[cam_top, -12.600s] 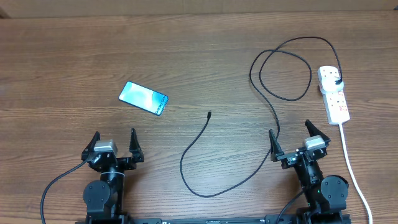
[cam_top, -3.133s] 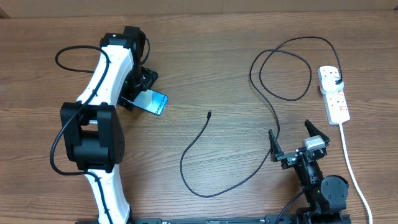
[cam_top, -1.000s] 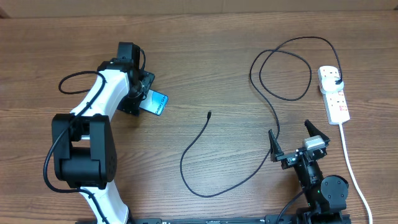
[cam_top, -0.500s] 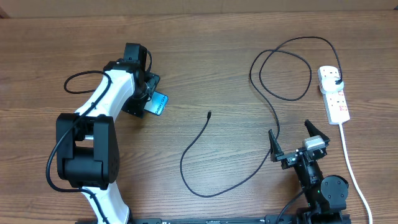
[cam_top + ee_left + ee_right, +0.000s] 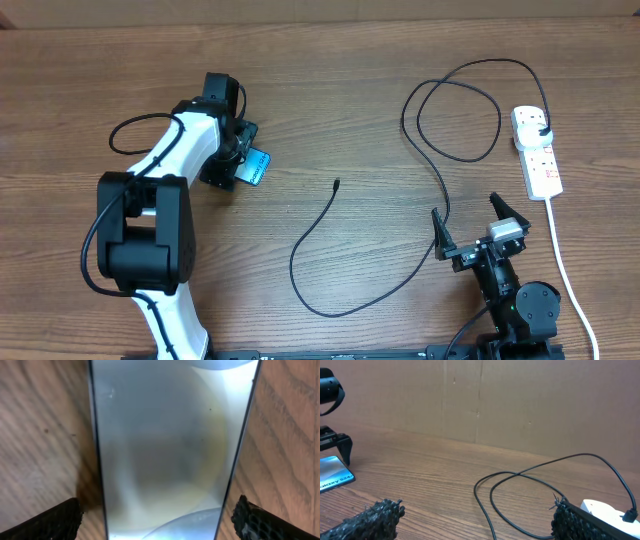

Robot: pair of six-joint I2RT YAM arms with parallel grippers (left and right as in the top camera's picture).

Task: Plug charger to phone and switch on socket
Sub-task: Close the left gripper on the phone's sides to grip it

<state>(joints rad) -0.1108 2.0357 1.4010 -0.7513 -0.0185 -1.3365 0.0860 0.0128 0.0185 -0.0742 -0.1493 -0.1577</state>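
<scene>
The left gripper (image 5: 233,159), jaws wide apart, is edging further over the phone (image 5: 257,167) in the table's left half, readying a grasp.

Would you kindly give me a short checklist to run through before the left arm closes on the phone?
1. Left tool open: ok, jaws wide.
2. Phone centred between its fingers: ok in the left wrist view.
3. Phone lying flat on the table: ok.
4. Charger connector tip free and apart from the phone: ok.
5. Charger plug seated in the socket: ok.
6. Socket switch position: cannot tell, too small to read.
</scene>
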